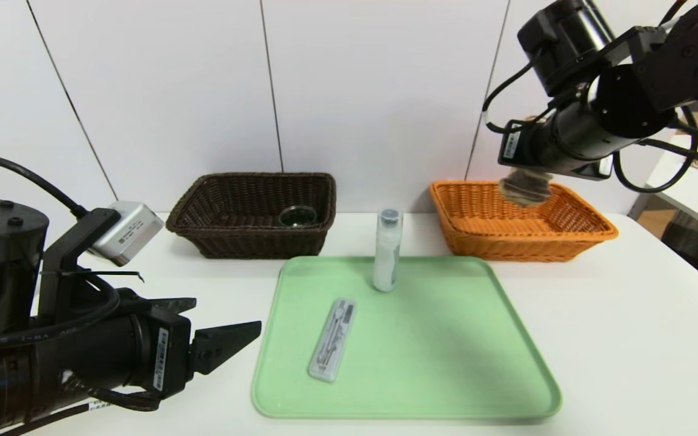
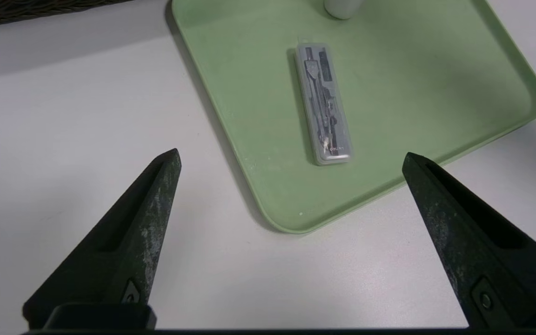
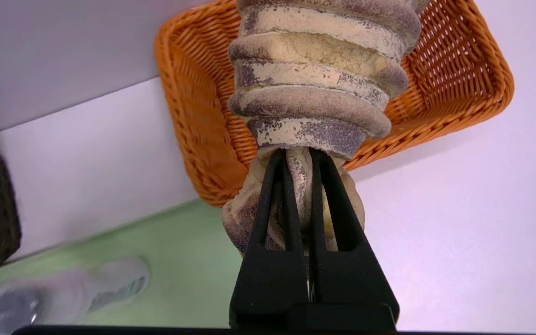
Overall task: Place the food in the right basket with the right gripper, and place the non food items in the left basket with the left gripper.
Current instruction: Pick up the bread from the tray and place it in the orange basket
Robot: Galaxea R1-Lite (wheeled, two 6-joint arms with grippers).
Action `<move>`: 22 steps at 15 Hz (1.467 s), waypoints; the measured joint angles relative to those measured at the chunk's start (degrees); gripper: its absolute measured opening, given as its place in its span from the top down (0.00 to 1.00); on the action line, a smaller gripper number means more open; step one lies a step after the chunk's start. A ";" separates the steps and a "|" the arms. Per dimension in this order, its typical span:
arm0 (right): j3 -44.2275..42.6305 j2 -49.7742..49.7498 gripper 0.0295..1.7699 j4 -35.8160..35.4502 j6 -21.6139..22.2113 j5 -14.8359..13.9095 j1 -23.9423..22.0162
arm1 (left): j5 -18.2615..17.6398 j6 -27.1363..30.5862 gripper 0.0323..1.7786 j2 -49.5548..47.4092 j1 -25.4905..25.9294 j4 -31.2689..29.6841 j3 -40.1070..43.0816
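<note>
While finding the left gripper (image 1: 228, 313) wide open and empty beside the tray's (image 1: 264, 363) left edge, noted the ribbed food roll (image 3: 319, 60) pinched in the right gripper (image 3: 298, 150), above the right basket's (image 3: 500, 88) rim. Appears aligned lengthwise with the fingers, pointing basketward. Judged mid-placement; should lower inside, then release.

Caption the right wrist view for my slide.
Right gripper pinching a ridged, mottled bread-like item above the orange wicker basket, with a bottle on the green tray.

Bright, diffuse light; soft shadow beside tray (image 2: 268, 214); blurred bottle (image 3: 68, 293).
</note>
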 joint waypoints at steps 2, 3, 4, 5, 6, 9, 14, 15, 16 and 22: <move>0.00 1.90 0.96 -0.02 2.71 -0.04 -0.52 | 0.44 0.00 0.05 0.00 0.00 0.06 0.01; 0.00 2.85 0.96 -0.02 4.02 -0.04 -0.72 | 0.49 0.00 0.05 0.00 0.00 0.09 0.01; 0.00 3.66 0.96 0.00 5.24 -0.04 -0.83 | 0.50 0.00 0.05 0.00 0.00 0.09 0.06; -0.05 4.35 0.96 -0.02 6.23 -0.06 -1.05 | 0.49 0.05 0.05 0.00 0.00 0.09 0.12; -0.16 5.10 0.96 -0.05 7.28 -0.06 -1.27 | 0.50 0.05 0.05 0.00 0.00 0.09 0.34; -0.27 6.47 0.96 -1.95 7.58 -0.63 -2.02 | 0.49 0.02 0.05 -0.13 0.00 0.09 0.78; -0.29 7.57 0.96 -7.97 2.18 -1.16 -4.78 | 0.88 0.06 0.05 -0.50 0.00 0.11 1.27; -0.29 7.92 0.96 -9.45 0.96 -1.16 -5.50 | 0.88 0.05 0.05 -0.55 0.00 0.09 1.33; -0.27 8.35 0.96 -10.34 0.26 -1.16 -6.13 | 0.88 0.06 0.05 -0.59 0.00 0.09 1.41; -0.27 11.24 0.96 -12.57 0.33 -5.00 -7.86 | 0.88 0.06 0.05 -0.52 -0.07 0.09 1.46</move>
